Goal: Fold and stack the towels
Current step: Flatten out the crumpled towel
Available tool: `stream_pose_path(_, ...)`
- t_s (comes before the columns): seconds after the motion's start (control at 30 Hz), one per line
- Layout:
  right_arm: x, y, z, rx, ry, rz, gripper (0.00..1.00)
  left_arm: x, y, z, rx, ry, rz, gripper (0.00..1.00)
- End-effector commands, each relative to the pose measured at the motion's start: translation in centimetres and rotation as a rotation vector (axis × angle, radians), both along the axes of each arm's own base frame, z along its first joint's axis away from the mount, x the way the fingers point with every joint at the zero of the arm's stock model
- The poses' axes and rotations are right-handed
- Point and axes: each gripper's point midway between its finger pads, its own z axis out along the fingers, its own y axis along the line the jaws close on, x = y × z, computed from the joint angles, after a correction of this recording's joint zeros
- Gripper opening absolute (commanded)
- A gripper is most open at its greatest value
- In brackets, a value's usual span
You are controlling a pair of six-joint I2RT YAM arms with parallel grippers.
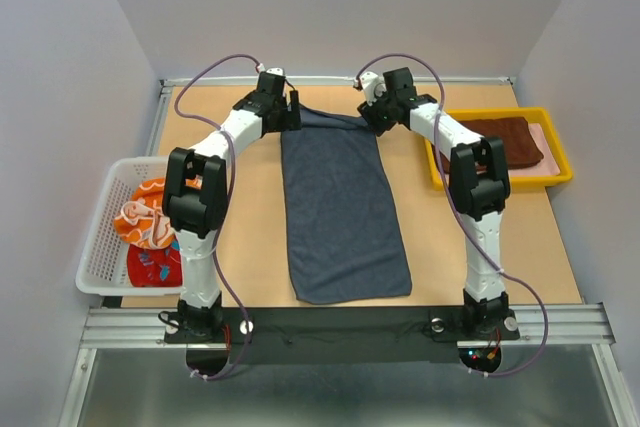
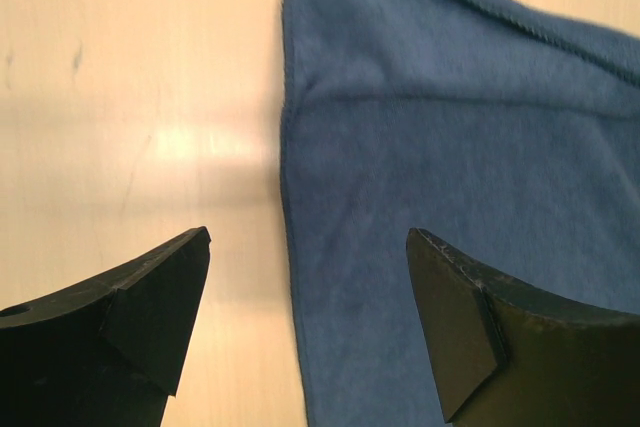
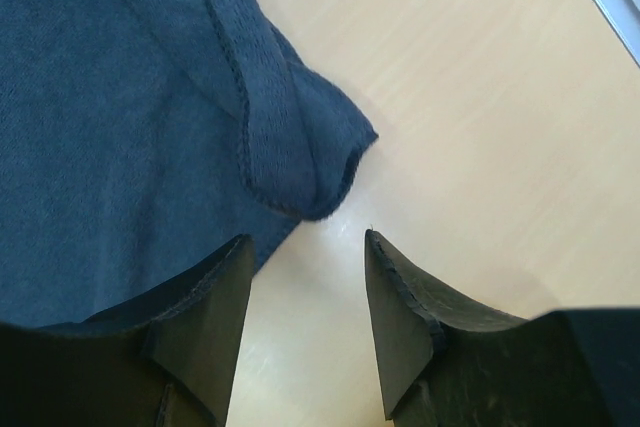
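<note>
the navy towel (image 1: 345,207) likely handles soft, light and limp — pinch its hemmed far corners, where left gripper (image 2: 310,239) and right gripper (image 3: 308,237) stand open, empty.

No writing, label, brand, number or sign is legible in any view.
</note>
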Motion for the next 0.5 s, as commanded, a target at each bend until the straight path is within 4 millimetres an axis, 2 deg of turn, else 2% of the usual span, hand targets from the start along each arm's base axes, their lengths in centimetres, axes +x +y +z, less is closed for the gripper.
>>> stream_pose_path(0.0, 2.9, 2.0, 3.5, 0.034, -0.133, 0.124, 0.54, 3.1, 0.2, 3.2, -0.015, -0.108, -0.033, 0.91)
stream_pose_path(0.03, 3.0, 2.3, 3.2, 0.039, -0.13, 0.135, 0.54, 3.2, 0.2, 2.8, -0.014, -0.103, -0.037, 0.91)
stream_pose_path(0.07, 3.2, 2.5, 2.1, 0.039, -0.114, 0.139, 0.54, 3.3, -0.1, 2.6, -0.024, -0.095, -0.049, 0.91)
stream_pose_path(0.17, 3.6, 3.2, 1.7, 0.061, -0.111, 0.161, 0.53, 2.5, -0.3, 0.9, -0.032, -0.051, -0.056, 0.9)
stream_pose_path(0.3, 3.6, 3.3, 1.0, 0.062, -0.098, 0.165, 0.47, 1.7, 0.1, -0.3, -0.03, -0.02, -0.032, 0.9)
stream_pose_path(0.47, 2.6, 3.3, 1.0, 0.069, -0.082, 0.185, 0.45, 0.1, -0.1, 0.1, -0.073, 0.007, -0.02, 0.9)
